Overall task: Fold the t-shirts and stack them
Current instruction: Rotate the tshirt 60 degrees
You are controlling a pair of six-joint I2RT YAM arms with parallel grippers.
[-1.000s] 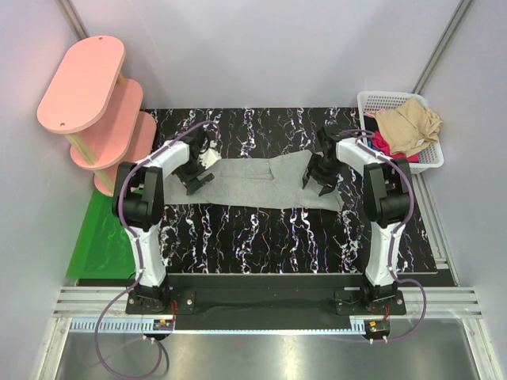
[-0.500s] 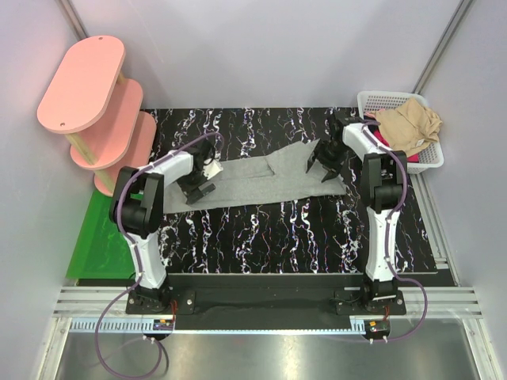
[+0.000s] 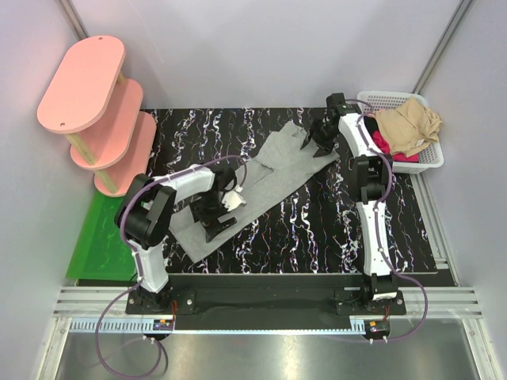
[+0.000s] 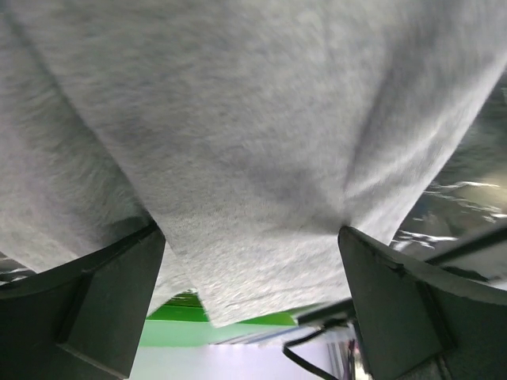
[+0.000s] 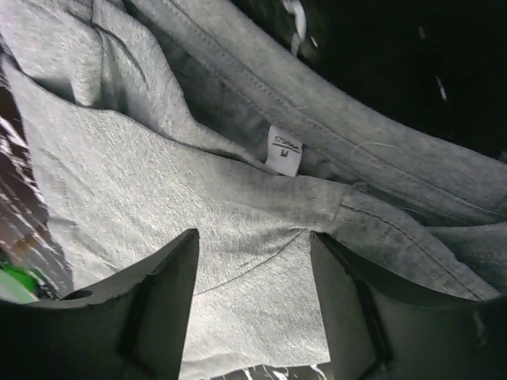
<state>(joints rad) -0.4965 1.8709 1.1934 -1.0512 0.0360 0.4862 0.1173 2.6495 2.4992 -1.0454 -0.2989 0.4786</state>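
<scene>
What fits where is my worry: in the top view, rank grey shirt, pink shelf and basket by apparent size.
1-2. Grey shirt, pink shelf: alike; the shelf rises nearer the camera, so unranked.
3. Basket.

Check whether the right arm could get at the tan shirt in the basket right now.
Probably yes: the tan shirt lies uncovered on top in the basket, close beside the right gripper, which would first have to lift off the grey shirt.
</scene>
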